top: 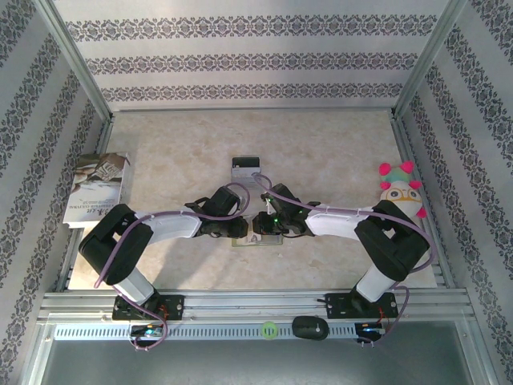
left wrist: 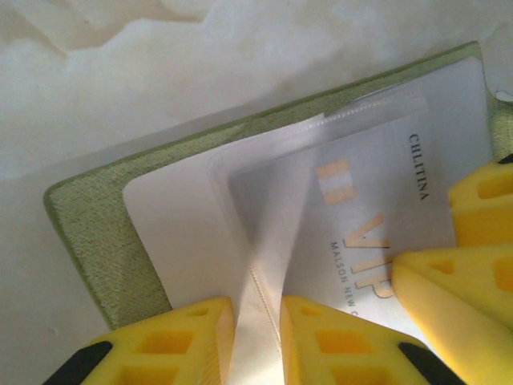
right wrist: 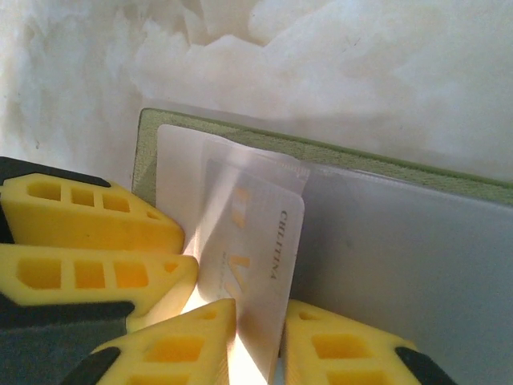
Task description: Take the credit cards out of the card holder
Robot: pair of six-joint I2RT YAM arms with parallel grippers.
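**K:** Yellow fingers of the right claw up close. Narrow, with a credit card standing between them, not yet pinched by its free end. Its other end is tucked under the clear film of the card holder.

**M:** Left claw?

**K:** Narrow too. Open around a lifted strip of the clear pocket film, over the card holder's open face. The right claw touches the card just beside it.

**M:** Where is the card holder?

**K:** Flat and open on the desk, under both claws. A small grey and black box lies beyond the card holder, apart from it.

**M:** Advice for the pull?

**K:** My judgement: the left claw pins the card holder down and holds the film up. The right claw draws the card straight along the pocket, low and slow. Twisting would likely jam a corner in the seam. If the card holder drags along, stop and re-pin. The right claw's bite looks shallow and may slip.
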